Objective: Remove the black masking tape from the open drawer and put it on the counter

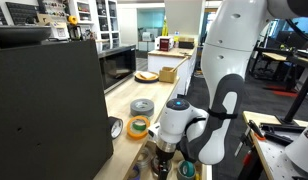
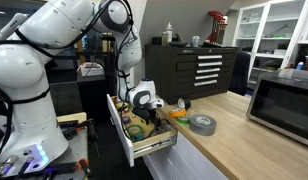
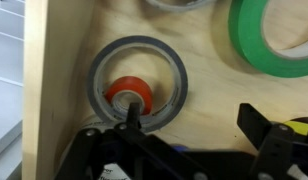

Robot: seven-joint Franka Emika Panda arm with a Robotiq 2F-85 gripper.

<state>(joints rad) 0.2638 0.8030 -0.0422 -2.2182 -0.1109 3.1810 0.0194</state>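
In your wrist view the black masking tape (image 3: 96,80) lies flat on the floor of the open drawer (image 3: 39,90), beside its side wall, with a small red roll (image 3: 127,93) in its hole; in both exterior views you cannot make it out behind the gripper (image 1: 164,150). Your arm (image 1: 229,100) bends down past the edge of the surface (image 1: 129,95), gripper pointing straight into the drawer, fingers (image 3: 256,128) spread and grasping nothing, one tip over the tape's near rim, their bases cut off.

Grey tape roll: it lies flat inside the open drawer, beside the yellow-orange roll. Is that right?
Not quite. The grey tape roll lies flat on the counter, not inside the open drawer. It is beside the yellow-orange roll, as you said. Both exterior views show this.
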